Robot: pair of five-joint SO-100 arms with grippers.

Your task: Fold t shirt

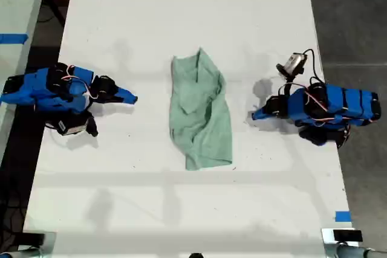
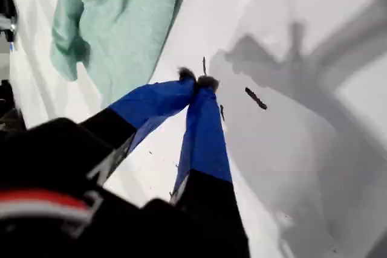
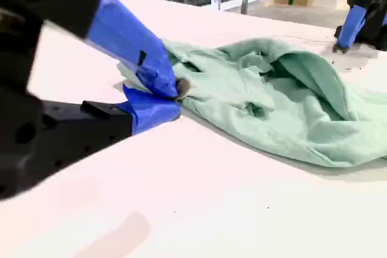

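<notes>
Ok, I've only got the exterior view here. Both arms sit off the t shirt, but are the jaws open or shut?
Observer: My first gripper is shut, tips touching, nothing between them.
Operator: And the second?
Observer: My second gripper is shut too, tips meeting just in front of the t shirt, not gripping it as far as I can tell.
Operator: Anything on the table near them?
Observer: A few small dark specks lie on the table by my first gripper's tips.

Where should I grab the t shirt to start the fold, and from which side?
Take the t shirt by its flat lower corner, coming in from the exterior view's right. That edge lies thin against the table, while the middle is bunched into ridges that probably would not pinch cleanly.
</notes>
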